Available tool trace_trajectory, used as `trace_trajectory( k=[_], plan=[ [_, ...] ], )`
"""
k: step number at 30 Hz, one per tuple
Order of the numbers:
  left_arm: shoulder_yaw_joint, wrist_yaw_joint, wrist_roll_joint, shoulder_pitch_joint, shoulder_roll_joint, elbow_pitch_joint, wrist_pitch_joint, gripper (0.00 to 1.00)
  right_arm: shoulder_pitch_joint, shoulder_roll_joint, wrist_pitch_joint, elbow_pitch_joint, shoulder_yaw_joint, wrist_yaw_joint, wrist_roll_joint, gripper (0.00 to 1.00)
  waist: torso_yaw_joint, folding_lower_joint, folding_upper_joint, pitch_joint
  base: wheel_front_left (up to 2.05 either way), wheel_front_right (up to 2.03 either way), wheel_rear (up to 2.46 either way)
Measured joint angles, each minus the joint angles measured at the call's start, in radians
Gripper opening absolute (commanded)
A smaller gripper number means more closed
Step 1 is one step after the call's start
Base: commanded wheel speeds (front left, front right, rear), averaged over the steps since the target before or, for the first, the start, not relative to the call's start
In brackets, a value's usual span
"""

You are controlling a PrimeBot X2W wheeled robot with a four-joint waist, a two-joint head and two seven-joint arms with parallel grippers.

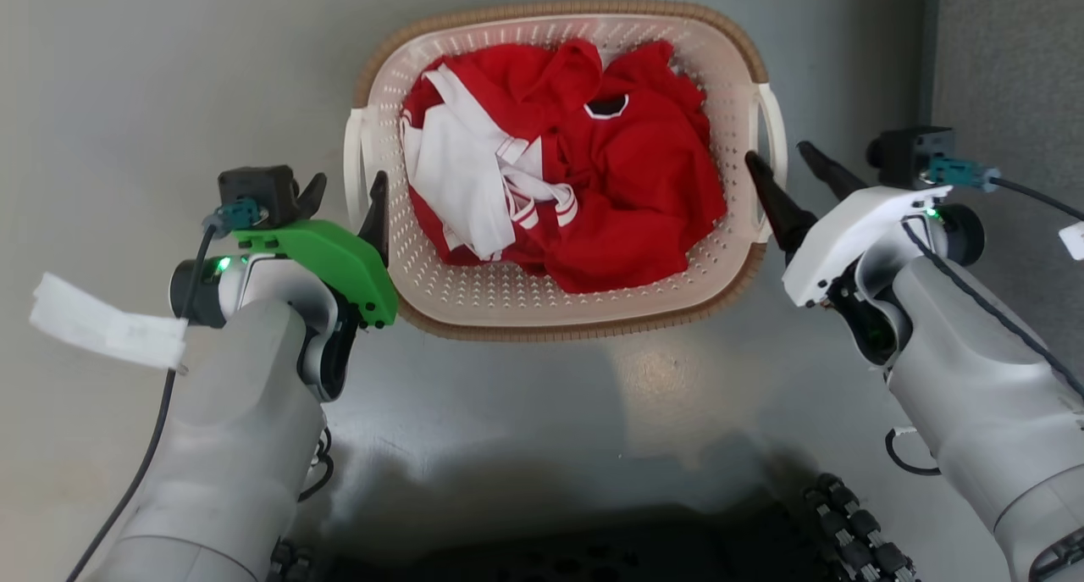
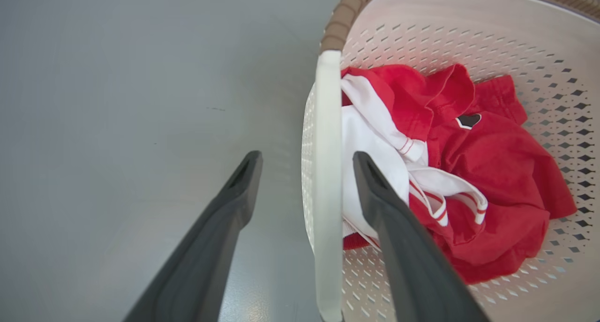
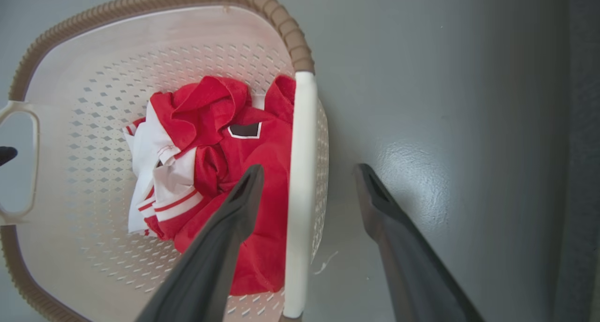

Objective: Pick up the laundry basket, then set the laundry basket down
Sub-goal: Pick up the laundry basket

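Note:
The laundry basket (image 1: 559,11) stands on the grey floor, cream-white and perforated with a brown rim, holding red and white clothes (image 1: 627,184). My left gripper (image 1: 347,194) is open astride the basket's left white handle (image 2: 328,172), one finger outside the basket and the other finger (image 2: 375,186) inside, over the clothes. My right gripper (image 1: 792,177) is open too, straddling the right handle (image 3: 299,172), its inner finger (image 3: 243,195) above the clothes and its outer one over the floor. Neither gripper's fingers press on a handle.
A darker grey panel (image 1: 1008,57) runs along the right side, close to my right arm. My dark base (image 1: 593,548) lies at the bottom of the head view. A white tag (image 1: 106,328) hangs from the left arm's cable.

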Motion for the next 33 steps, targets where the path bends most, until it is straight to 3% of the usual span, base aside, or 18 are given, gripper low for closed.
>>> trace_trajectory(
  k=[8,10,14,16,17,18,19,20,33],
  plan=[
    [-0.043,-0.017,-0.043,-0.023,-0.002,0.055,0.004,1.0,-0.022,0.007,-0.004,0.034,0.05,0.0,0.037,1.0,0.0,0.0,0.0,0.033,0.0,0.0,0.0],
    [-0.051,-0.021,-0.051,-0.027,-0.002,0.063,0.004,0.92,-0.031,0.009,-0.013,0.038,0.06,0.0,0.043,1.0,0.0,-0.0001,0.0,0.035,0.0,0.0,0.0],
    [-0.073,-0.026,-0.062,-0.04,-0.002,0.075,0.003,0.67,-0.044,0.009,-0.018,0.048,0.077,0.0,0.063,0.98,0.001,-0.0001,0.0,0.038,0.0,0.0,0.0],
    [-0.085,-0.034,-0.068,-0.048,-0.002,0.082,0.007,0.49,-0.047,0.008,-0.018,0.057,0.086,0.0,0.075,0.75,0.001,-0.0001,0.0,0.04,0.0,0.0,0.0],
    [-0.091,-0.034,-0.071,-0.051,-0.002,0.085,0.007,0.37,-0.049,0.007,-0.019,0.061,0.09,0.0,0.08,0.49,0.001,-0.0001,0.0,0.041,0.0,0.0,0.0],
    [-0.096,-0.035,-0.074,-0.054,-0.002,0.087,0.007,0.28,-0.053,0.006,-0.022,0.065,0.094,0.0,0.084,0.42,0.002,-0.0001,0.0,0.043,0.0,0.0,0.0],
    [-0.101,-0.04,-0.08,-0.057,-0.004,0.088,0.007,0.08,-0.058,0.004,-0.023,0.068,0.098,0.0,0.087,0.31,0.002,-0.0001,0.0,0.044,0.0,0.0,0.0],
    [-0.104,-0.042,-0.09,-0.061,-0.006,0.089,0.007,0.0,-0.062,0.002,-0.025,0.071,0.102,0.001,0.092,0.0,0.002,-0.0001,0.0,0.046,0.0,0.0,0.0],
    [-0.144,-0.051,-0.135,-0.083,-0.009,0.145,-0.002,0.0,-0.084,0.012,-0.044,0.1,0.165,0.006,0.146,0.0,0.004,-0.0001,0.0,0.028,0.0,0.0,0.0]
  ],
)
